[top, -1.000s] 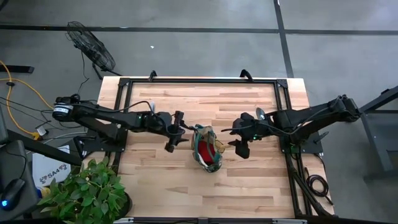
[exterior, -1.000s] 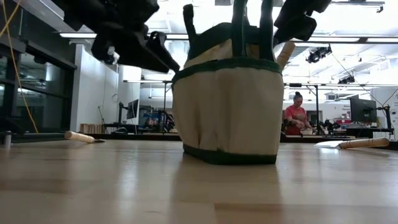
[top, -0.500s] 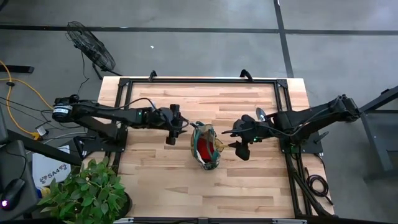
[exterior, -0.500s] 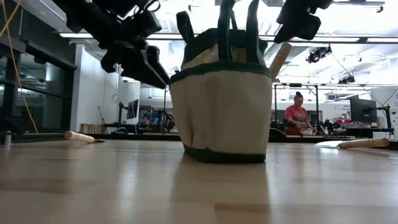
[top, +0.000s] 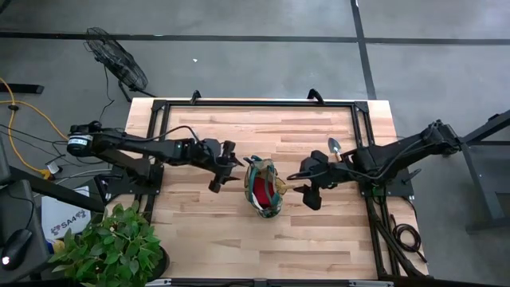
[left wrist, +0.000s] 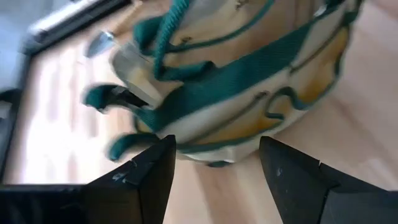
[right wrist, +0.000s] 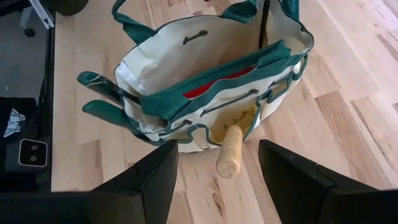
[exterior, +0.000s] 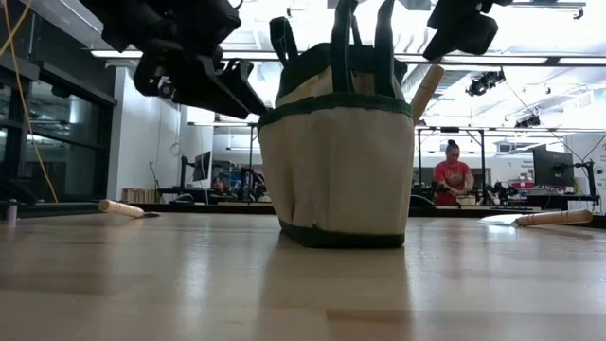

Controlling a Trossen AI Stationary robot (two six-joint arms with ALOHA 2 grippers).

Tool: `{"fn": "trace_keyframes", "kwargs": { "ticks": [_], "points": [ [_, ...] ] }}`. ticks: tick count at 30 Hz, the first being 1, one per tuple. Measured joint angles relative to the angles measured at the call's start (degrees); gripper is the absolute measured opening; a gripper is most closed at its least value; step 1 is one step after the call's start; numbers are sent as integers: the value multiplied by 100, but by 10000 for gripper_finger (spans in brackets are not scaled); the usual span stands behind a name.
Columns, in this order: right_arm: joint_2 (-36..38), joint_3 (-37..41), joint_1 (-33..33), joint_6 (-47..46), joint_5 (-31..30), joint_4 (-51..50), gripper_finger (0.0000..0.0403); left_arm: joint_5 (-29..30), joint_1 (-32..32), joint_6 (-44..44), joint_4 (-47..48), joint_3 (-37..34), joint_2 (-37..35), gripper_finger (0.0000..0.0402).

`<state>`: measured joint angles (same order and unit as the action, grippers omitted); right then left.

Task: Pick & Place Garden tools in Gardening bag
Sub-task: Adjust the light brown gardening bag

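Observation:
The gardening bag (top: 265,190) stands upright on its base in the middle of the table, its two loop handles (exterior: 360,38) up. A red glove (right wrist: 217,81) lies inside it. A pale wooden tool handle (right wrist: 230,155) sticks out of a side pocket on the right arm's side. My left gripper (top: 229,167) hovers open just left of the bag (left wrist: 249,81), above the table. My right gripper (top: 300,182) hovers open just right of it, higher up (exterior: 459,33). A metal-bladed trowel (top: 334,146) lies by the right arm.
Two wooden-handled tools lie on the table farther back, one at the left (exterior: 123,207) and one at the right (exterior: 554,218). A dark frame rail (top: 255,104) runs round the table. A potted plant (top: 111,247) stands off the near left corner. A person (exterior: 453,175) sits in the room behind.
The bag has shifted a little: its wall and handles on the right arm's side have drawn in toward the left, then stayed still. Both grippers have kept open beside it.

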<state>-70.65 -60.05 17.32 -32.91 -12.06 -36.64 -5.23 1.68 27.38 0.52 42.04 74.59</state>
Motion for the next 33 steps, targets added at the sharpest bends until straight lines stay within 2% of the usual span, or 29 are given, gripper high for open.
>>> {"fn": "trace_keyframes", "kwargs": {
  "ticks": [6,9,16,27,33],
  "points": [
    [-1,0,-2,-40,-2,0,215,969,-358,668,-353,0,0,226],
    [-1,0,-7,-39,-2,0,215,1142,-522,883,-671,0,0,226],
    [0,0,-7,-35,-4,0,215,1202,-746,1197,-1175,0,0,226],
    [-2,0,-7,-31,-258,1,215,737,-746,1649,-1744,0,138,226],
    [-2,0,-7,-9,-260,0,215,708,-746,1885,-1844,-5,285,226]
  ]
}}
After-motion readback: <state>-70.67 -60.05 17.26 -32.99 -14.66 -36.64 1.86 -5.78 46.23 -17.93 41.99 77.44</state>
